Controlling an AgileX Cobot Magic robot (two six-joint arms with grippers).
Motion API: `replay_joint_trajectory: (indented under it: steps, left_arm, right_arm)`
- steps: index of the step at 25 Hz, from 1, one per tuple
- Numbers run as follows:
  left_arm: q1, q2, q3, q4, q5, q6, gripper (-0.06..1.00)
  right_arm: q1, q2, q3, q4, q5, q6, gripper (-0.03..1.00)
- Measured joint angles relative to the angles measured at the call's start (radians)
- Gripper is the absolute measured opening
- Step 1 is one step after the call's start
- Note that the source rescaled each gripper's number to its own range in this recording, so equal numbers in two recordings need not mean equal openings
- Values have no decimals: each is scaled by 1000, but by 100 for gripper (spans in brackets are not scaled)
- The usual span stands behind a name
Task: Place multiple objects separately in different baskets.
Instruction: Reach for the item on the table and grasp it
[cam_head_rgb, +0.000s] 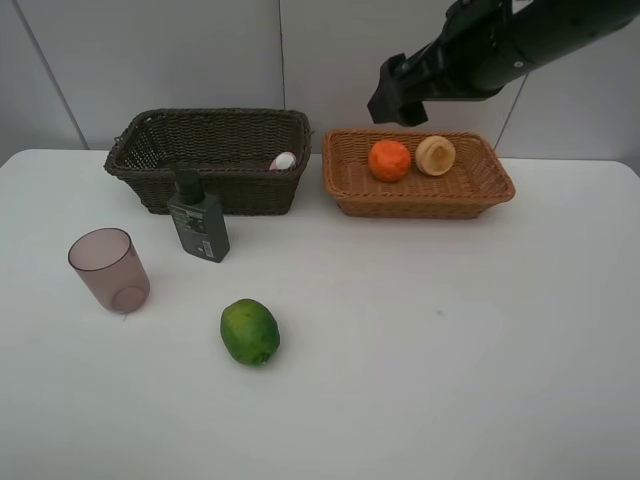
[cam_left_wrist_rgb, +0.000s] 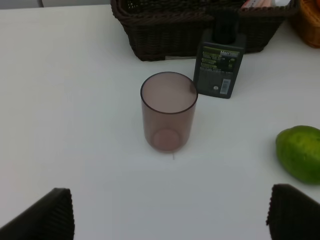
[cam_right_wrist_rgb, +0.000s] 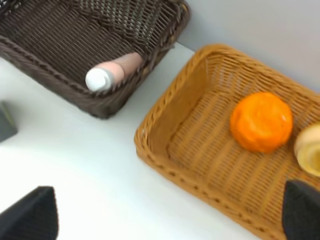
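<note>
Sorting looks about half done to us: orange (cam_head_rgb: 389, 160) and peach-like fruit (cam_head_rgb: 435, 155) sit side by side in the tan basket (cam_head_rgb: 420, 203). The pink bottle (cam_right_wrist_rgb: 117, 70) lies on its side in the dark basket (cam_head_rgb: 230, 190), at the end nearest the tan one. Outside any basket on the table (cam_head_rgb: 450, 350) we have the cup (cam_left_wrist_rgb: 168, 112), the pump bottle (cam_left_wrist_rgb: 220, 70) and the lime (cam_head_rgb: 250, 331).

Left gripper (cam_left_wrist_rgb: 170, 215) is spread wide and holds nothing, well up over the table with the cup upright ahead of it and lined up between its fingers. Right gripper (cam_right_wrist_rgb: 167, 215) is spread too and also empty, up in the air above the tan basket.

Risks as we judge them:
- cup is light and open-topped, so a finger meeting its rim or wall off-centre could tip it or push it along the table
- pump bottle stands just behind the cup and just in front of the dark basket, so a deep reach could clip it and knock it over
- lime is round and lies loose, so a nudge sets it rolling, and a poorly centred pinch could squeeze it out
- mix-up: lime dropped in with the bottle, or cup in with the fruit
- pink bottle lies where the cup or pump bottle could land on it

Writing: we read "Men" on the pump bottle label in the left wrist view. Below it there are lines of small print and a barcode, too small to read. No other text anywhere
</note>
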Motion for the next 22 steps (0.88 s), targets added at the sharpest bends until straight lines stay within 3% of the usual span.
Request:
replay_joint_trajectory:
  steps: [7, 14, 22]
  left_arm:
    - [0, 0, 0, 0, 0, 0, 100]
    - [0, 0, 0, 0, 0, 0, 100]
    - [0, 0, 0, 0, 0, 0, 100]
  right_arm:
    - [-54, -125, 102, 40, 41, -3, 97]
    - [-185, -328, 280, 63, 69, -6, 97]
    - [-337, -588, 337, 80, 285, 14, 97]
